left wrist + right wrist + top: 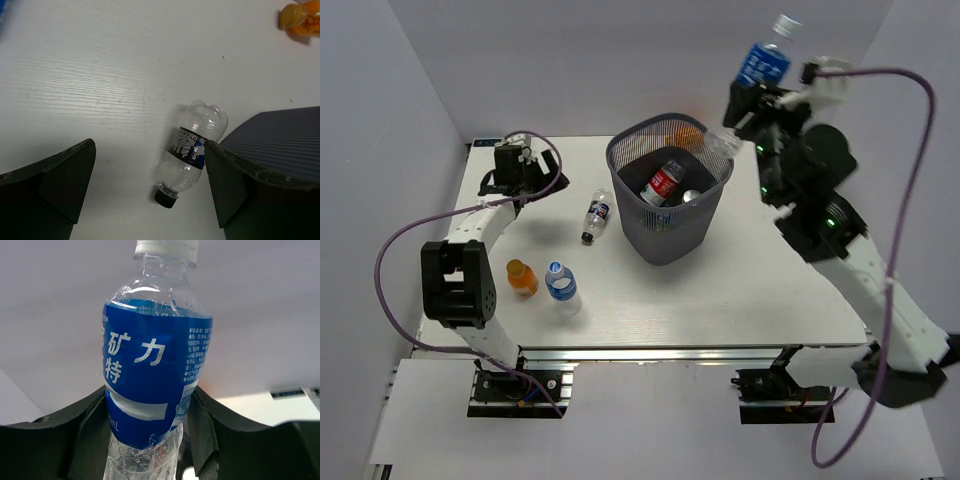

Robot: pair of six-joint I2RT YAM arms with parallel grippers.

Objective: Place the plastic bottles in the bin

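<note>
My right gripper (752, 100) is raised high behind the right side of the bin (638, 225), a dark grey wire-mesh basket. It is shut on a clear bottle with a blue label (763, 62), cap pointing up. The right wrist view shows both fingers pressed on that blue-labelled bottle (155, 375). A red-labelled bottle (665, 182) lies inside the bin. On the table lie a dark-labelled clear bottle (596, 215), a squat orange bottle (522, 277) and a blue-capped clear bottle (561, 285). My left gripper (530, 172) hangs open at the back left, to the left of the dark-labelled bottle (192, 152).
A clear bottle end (718, 145) and something orange (685, 130) show at the bin's far rim. The bin's wall (280, 140) fills the right of the left wrist view, with another orange bottle (300, 20) at top right. Grey walls enclose the table.
</note>
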